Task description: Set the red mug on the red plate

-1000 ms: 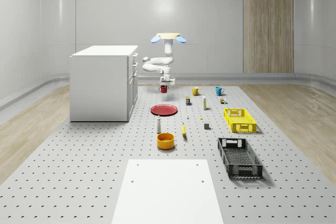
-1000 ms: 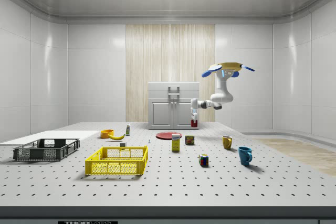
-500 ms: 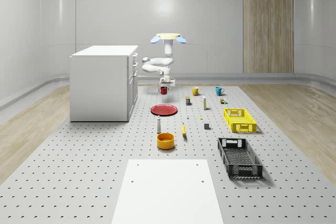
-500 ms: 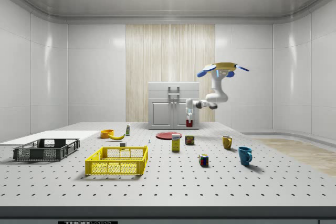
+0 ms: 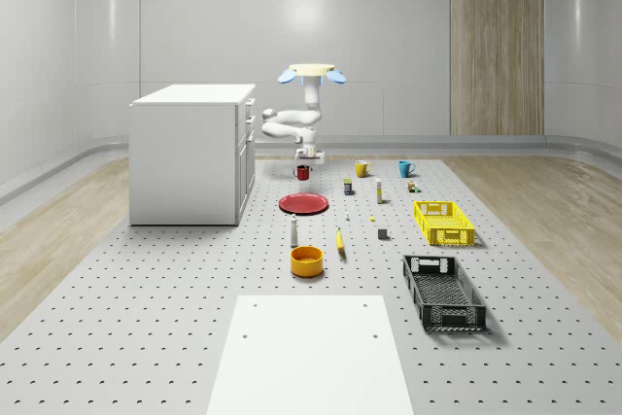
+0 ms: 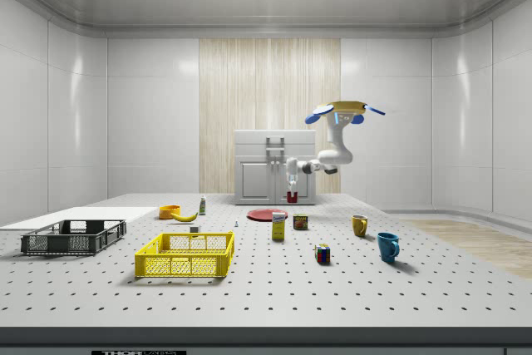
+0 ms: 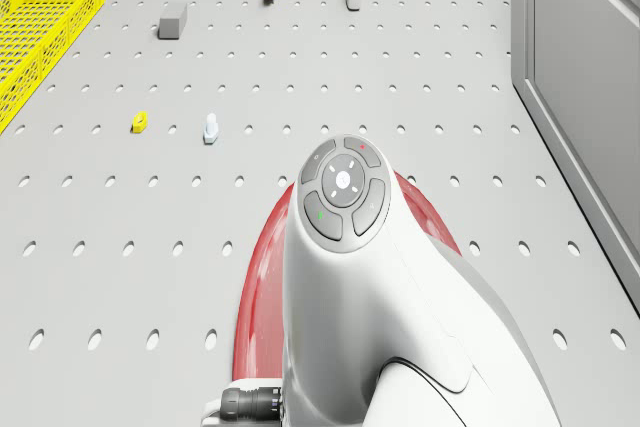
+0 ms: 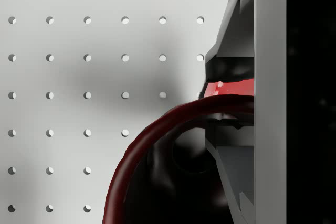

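drone (image 5: 311, 71) hovers beyond red plate (image 5: 304, 203); gripper (image 5: 305, 157) clamps red mug (image 5: 303, 172) by its rim, carried clear of table (image 5: 175, 318), likely for setting down upright.

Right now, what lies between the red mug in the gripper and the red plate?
Nothing. In the side view, the red mug, held in the gripper, hangs above and just beyond the red plate, with only air and bare table between.

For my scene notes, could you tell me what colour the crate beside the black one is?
Yellow. The crate shows best in the side view.
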Tool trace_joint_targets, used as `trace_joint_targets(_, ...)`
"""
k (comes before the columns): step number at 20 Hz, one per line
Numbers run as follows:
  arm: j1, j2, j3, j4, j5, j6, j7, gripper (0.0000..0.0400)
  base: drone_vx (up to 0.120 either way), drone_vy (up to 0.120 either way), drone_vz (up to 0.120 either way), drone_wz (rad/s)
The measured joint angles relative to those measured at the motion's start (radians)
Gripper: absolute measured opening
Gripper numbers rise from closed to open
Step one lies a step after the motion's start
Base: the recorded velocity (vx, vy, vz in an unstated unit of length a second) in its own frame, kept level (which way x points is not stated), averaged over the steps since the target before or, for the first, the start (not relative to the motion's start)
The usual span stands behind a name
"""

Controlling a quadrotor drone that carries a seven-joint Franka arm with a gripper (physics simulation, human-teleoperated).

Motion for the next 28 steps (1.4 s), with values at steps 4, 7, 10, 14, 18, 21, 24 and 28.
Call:
trace_joint_targets(4,-0.002,-0.005,0.001,0.0,0.002,0.005,0.001,0.01,0.12,0.0,-0.11,0.0)
trace_joint_targets(7,-0.003,-0.009,0.001,0.001,0.004,0.008,0.002,0.01,0.12,0.0,0.0,0.0)
trace_joint_targets(10,-0.004,-0.012,0.001,0.001,0.005,0.011,0.003,0.01,0.12,0.0,-0.067,0.0)
trace_joint_targets(14,-0.005,-0.016,0.002,0.001,0.007,0.015,0.004,0.01,0.12,0.0,-0.03,0.0)
trace_joint_targets(18,-0.006,-0.02,0.002,0.001,0.009,0.019,0.005,0.01,0.12,0.0,0.0,0.0)
trace_joint_targets(21,-0.007,-0.023,0.003,0.001,0.01,0.022,0.006,0.01,0.12,0.0,0.0,0.0)
trace_joint_targets(24,-0.008,-0.026,0.003,0.001,0.011,0.024,0.006,0.01,0.12,0.0,0.0,0.0)
trace_joint_targets(28,-0.009,-0.03,0.003,0.002,0.013,0.028,0.007,0.01,0.12,0.0,0.0,0.0)
